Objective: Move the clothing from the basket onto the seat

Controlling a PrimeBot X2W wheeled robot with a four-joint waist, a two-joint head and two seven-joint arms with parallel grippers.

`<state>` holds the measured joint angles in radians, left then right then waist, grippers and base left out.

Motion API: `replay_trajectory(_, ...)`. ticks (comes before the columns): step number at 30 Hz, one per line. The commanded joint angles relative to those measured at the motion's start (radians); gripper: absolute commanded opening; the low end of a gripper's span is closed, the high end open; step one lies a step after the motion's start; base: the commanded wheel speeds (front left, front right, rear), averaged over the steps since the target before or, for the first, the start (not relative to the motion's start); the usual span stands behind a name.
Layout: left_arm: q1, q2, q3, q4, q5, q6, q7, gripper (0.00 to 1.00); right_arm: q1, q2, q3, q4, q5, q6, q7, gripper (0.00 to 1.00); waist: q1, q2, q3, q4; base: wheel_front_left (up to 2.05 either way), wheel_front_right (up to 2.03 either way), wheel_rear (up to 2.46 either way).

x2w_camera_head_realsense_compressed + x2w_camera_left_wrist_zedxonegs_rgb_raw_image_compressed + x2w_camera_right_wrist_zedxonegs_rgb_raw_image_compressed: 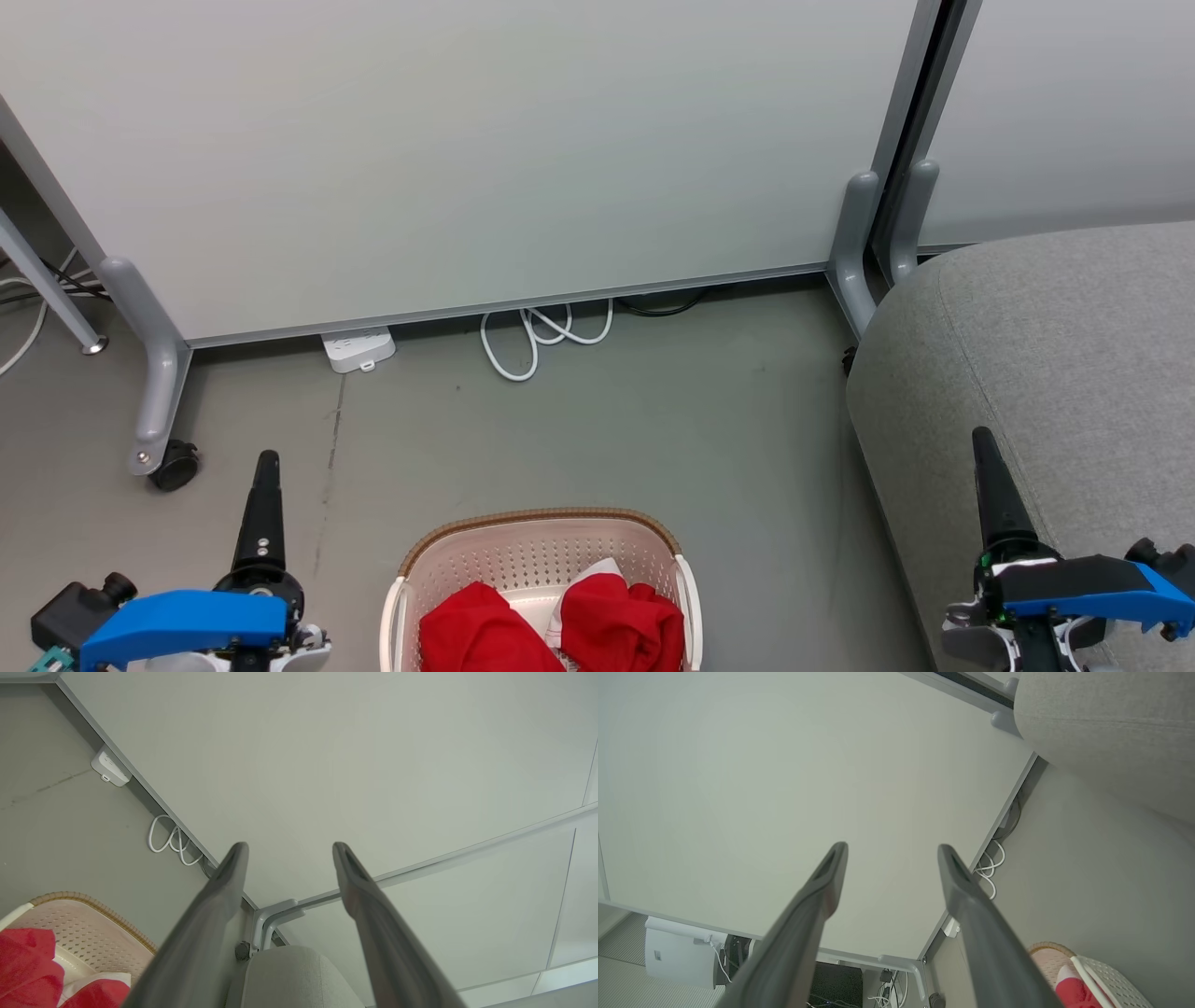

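On the grey floor [653, 420] in front of the robot, as seen from the head camera, the basket [537, 541] is sitting at bottom centre with the clothing [621, 621] lying bunched inside it in two red heaps, a patch of white showing between them. The seat [1074, 355] is standing to the right, apart from the basket. The left tool [268, 462] is hanging over the floor to the left of the basket, and the right tool [982, 439] is hovering over the seat's near edge, each showing edge-on. Along the left wrist camera, the left tool's fingers [224, 891] are standing spread wide apart and pointing toward a pale partition panel [327, 765], with the basket and its red load lying at lower left. Along the right wrist camera, the right tool's fingers [817, 896] are likewise standing spread wide, with the seat looming at upper right and the basket's rim peeking in at lower right.
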<state>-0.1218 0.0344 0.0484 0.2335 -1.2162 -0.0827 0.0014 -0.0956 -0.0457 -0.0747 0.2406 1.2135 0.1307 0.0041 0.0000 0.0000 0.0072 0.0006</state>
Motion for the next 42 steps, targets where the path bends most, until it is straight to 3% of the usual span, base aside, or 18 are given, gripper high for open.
replay_trajectory(1, -0.030, 0.010, -0.007, -0.020, 0.035, 0.004, -0.009, 1.00, -0.023, -0.003, 0.006, -0.021, -0.034, 0.000, -0.011, 1.00, 0.0000, 0.0000, 0.000, 0.000, 0.00, 0.00, 0.00)
replay_trajectory(16, -0.037, 0.015, -0.075, 0.004, 0.355, 0.049, -0.065, 1.00, -0.010, -0.009, 0.076, -0.009, -0.319, 0.000, -0.066, 1.00, 0.0000, 0.0000, 0.002, 0.002, 0.00, 0.00, 0.00)
replay_trajectory(42, -0.045, 0.022, -0.146, 0.043, 0.679, 0.072, -0.144, 1.00, 0.003, -0.006, 0.101, 0.046, -0.652, 0.000, -0.146, 1.00, 0.0000, 0.0000, -0.001, 0.011, 0.00, 0.00, 0.00)
